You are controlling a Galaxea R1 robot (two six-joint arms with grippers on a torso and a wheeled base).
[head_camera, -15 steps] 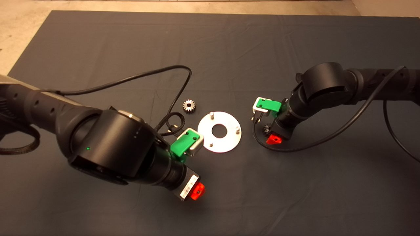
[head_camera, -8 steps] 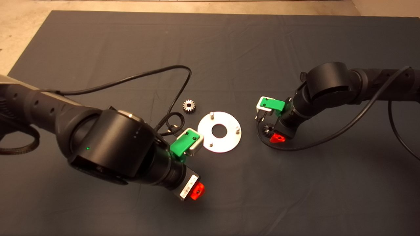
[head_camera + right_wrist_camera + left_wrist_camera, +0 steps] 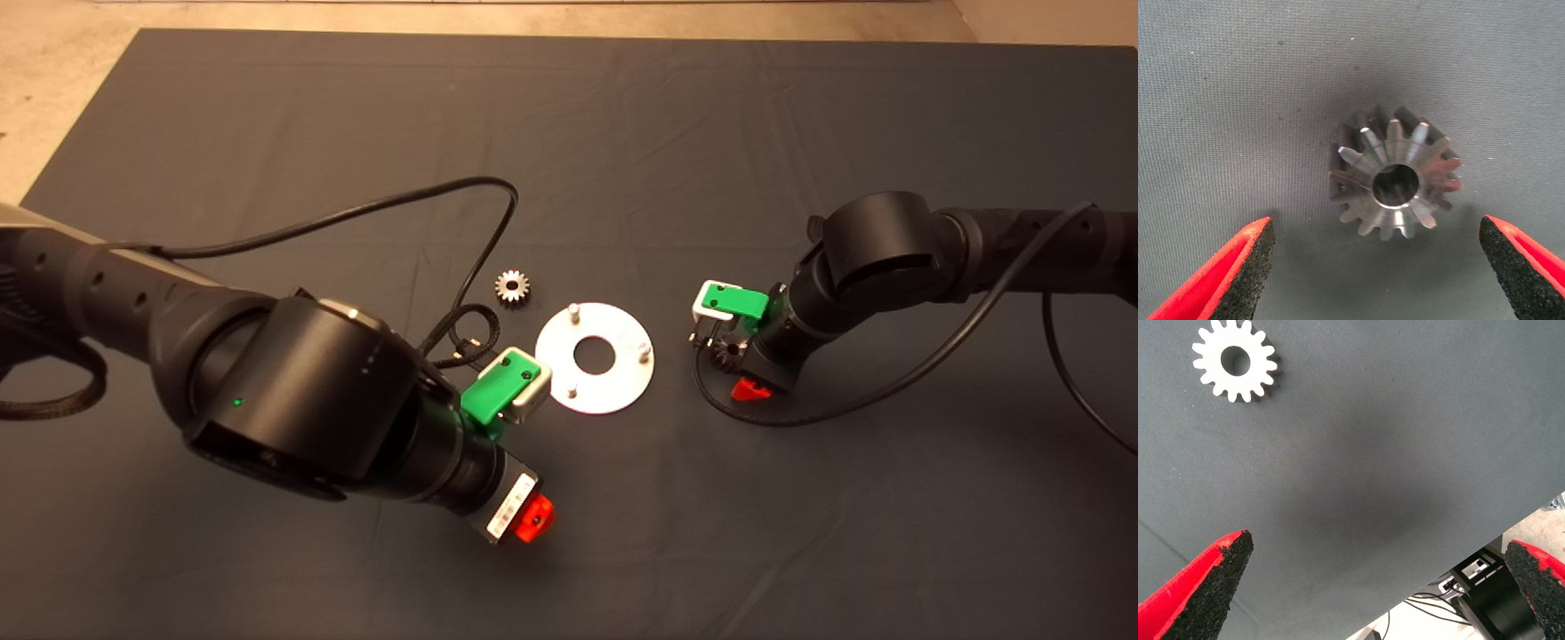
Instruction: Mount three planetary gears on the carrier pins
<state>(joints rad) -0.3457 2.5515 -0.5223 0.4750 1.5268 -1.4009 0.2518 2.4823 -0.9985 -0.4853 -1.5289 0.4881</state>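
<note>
The shiny carrier disc (image 3: 622, 382) lies mid-mat with three carrier pins (image 3: 574, 311) standing bare. One planetary gear (image 3: 512, 286) rests on the mat just beyond the disc's left side. A second gear (image 3: 725, 354) (image 3: 1395, 175) lies flat to the right of the disc, and my right gripper (image 3: 736, 369) (image 3: 1376, 225) hangs open over it, one finger on each side and neither touching. My left gripper (image 3: 526, 517) (image 3: 1378, 545) is open and holds nothing, near the disc's front left. In its wrist view a gear (image 3: 1235, 367) lies flat on the mat beyond the fingers.
Black cables loop across the mat: one (image 3: 462, 213) from the left arm past the gear, one (image 3: 800, 413) under the right gripper. Bare floor (image 3: 53, 80) shows past the mat's far left edge.
The right gripper has come down and slightly nearer over the gear right of the disc. The left arm, the disc and the gears have not moved.
</note>
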